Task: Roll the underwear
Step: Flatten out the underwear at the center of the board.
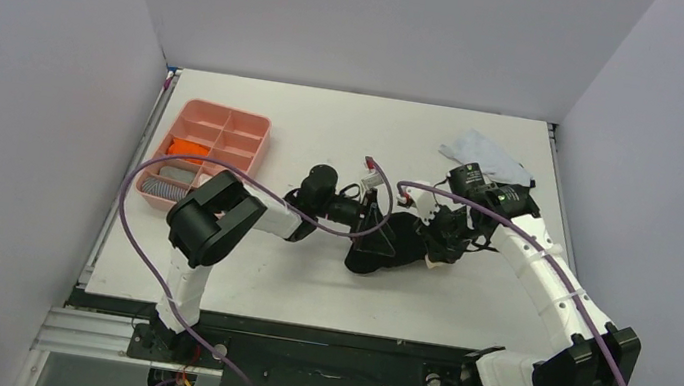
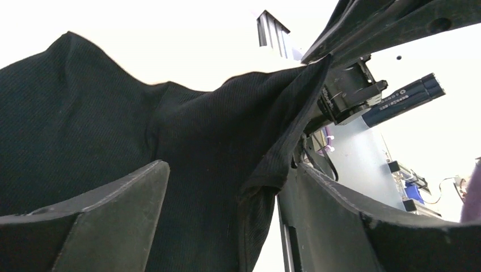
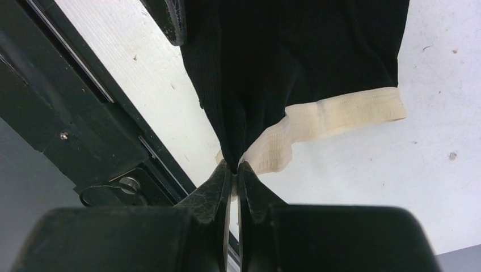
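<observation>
Print on a black cylinder (image 2: pixel 405 96) is unreadable, while the right gripper (image 3: pixel 232 167) pinches the black underwear (image 3: pixel 295 56) by its beige waistband (image 3: pixel 334 116) and the left gripper (image 2: pixel 227 170) gapes wide around it.

The black underwear (image 3: pixel 306 56) is matt, fine-ribbed knit cloth; its beige waistband (image 3: pixel 340 116) ribbed elastic weave. Worktop (image 3: pixel 442 170): white, matt, lightly scuffed. Pink tray (image 1: pixel 228 111): smooth plastic.

The black ribbed cloth underwear with a beige waistband (image 3: pixel 317 51) lies bunched, one edge pulled up; the bright orange cloth underwear (image 1: pixel 188 148) sits in a pink tray (image 1: pixel 228 110).
</observation>
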`<state>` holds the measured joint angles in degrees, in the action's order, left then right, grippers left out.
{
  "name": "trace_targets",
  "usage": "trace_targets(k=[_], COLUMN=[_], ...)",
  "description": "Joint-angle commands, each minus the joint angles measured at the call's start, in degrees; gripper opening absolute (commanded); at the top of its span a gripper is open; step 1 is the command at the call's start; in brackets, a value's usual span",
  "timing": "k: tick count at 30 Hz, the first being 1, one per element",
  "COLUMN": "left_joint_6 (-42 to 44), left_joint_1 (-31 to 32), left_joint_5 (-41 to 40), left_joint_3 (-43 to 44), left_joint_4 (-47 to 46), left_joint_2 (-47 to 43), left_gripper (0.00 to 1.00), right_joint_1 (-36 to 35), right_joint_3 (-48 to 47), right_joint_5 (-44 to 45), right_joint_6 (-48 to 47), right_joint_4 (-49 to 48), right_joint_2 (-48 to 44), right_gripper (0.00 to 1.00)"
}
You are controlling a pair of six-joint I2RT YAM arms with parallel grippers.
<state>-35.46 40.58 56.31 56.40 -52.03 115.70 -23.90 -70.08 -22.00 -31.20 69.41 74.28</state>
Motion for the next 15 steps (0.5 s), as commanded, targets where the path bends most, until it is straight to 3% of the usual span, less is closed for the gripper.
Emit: trace_targets(k=[1, 5, 6, 10, 13, 15], left_joint_6=[-5.6, -5.5, -5.6, -5.6, -5.1, -3.3], left_joint_1=[0.6, 0.9, 0.9, 0.9, 0.8, 0.2], left_joint_5=[3.0, 3.6, 3.8, 4.1, 4.4, 4.6], left_joint_3=[2.5, 2.3, 2.3, 2.7, 3.4, 3.9], left_joint_4=[-9.1, -8.7, -8.6, -8.2, -6.7, -2.4], left_joint_2=[0.8, 0.9, 1.0, 0.7, -0.3, -2.9], left_gripper=[0.75, 0.54, 0.44, 0.27, 0.08, 0.03], right_joint_1=[0.9, 1.4, 1.4, 2.0, 2.2, 2.4], right_joint_3=[-1.9, -1.8, -1.8, -2.1, -2.8, -4.0], right_joint_5=[-1.6, -1.7, -1.6, -1.4, -0.5, 0.8], right_joint_6=[0.2, 0.1, 0.1, 0.1, 0.5, 1.0], right_joint_4=[-0.1, -0.3, -0.3, -0.3, -0.2, 0.1], right_joint_2=[-1.6, -1.7, -1.7, -2.1, -2.1, -2.3], right_gripper=[0.00, 0.00, 0.00, 0.00, 0.00, 0.00])
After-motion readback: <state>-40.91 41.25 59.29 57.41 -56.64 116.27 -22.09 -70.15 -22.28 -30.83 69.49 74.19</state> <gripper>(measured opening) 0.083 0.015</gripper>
